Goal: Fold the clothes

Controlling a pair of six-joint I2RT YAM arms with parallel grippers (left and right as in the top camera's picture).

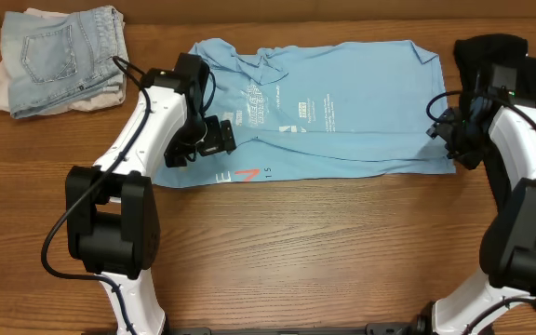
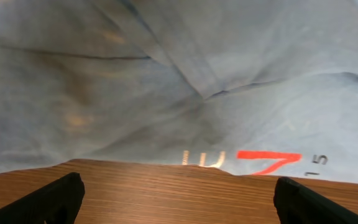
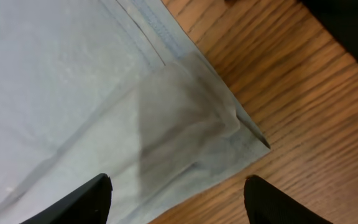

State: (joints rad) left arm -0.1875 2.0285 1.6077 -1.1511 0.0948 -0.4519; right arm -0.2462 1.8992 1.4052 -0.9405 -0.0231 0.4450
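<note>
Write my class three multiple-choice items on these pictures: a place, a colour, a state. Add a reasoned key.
1. Where are the jeans?
A) far left of the table
B) near right corner
C) table's middle

2. What colour is the T-shirt's slanted mark?
A) green
B) red-orange
C) black

3. How is the left gripper?
A) shut on cloth
B) open, empty
C) hidden

Key:
1 A: they lie far left, apart from the T-shirt.
2 B: plain in the left wrist view.
3 B: fingers wide apart, nothing between.
</note>
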